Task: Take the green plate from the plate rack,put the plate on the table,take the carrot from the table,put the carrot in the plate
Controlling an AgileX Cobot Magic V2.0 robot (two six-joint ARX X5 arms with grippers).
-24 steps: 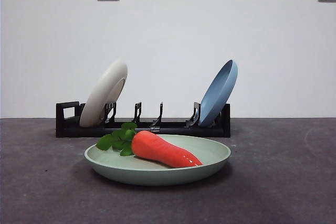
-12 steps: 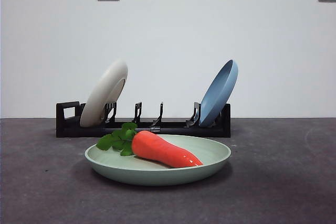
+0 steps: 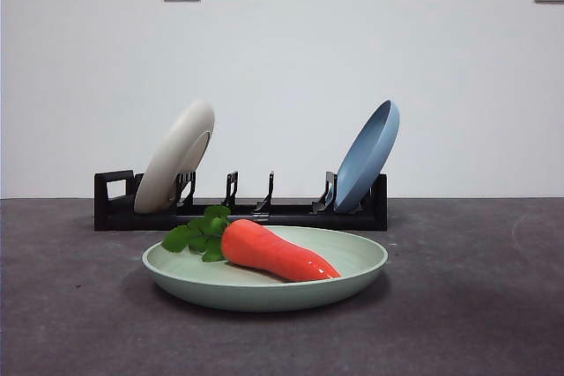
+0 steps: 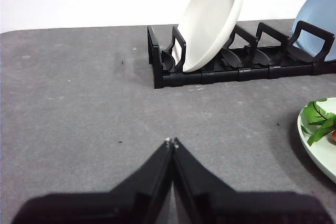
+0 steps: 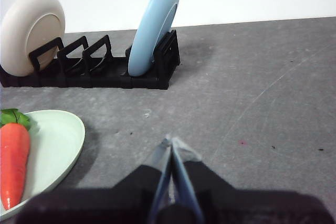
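The green plate point(image 3: 264, 283) lies flat on the dark grey table point(image 3: 476, 305) in front of the plate rack point(image 3: 240, 207). The carrot point(image 3: 275, 251) lies in the plate, leaves to the left. The plate also shows in the right wrist view point(image 5: 55, 145) with the carrot point(image 5: 13, 161), and its edge shows in the left wrist view point(image 4: 321, 148). My left gripper point(image 4: 171, 141) is shut and empty above bare table, apart from the plate. My right gripper point(image 5: 170, 141) is shut and empty, beside the plate. Neither arm shows in the front view.
A cream-white plate point(image 3: 174, 158) leans in the rack's left end and a blue plate point(image 3: 367, 156) in its right end; the middle slots hold nothing. A white wall with two sockets stands behind.
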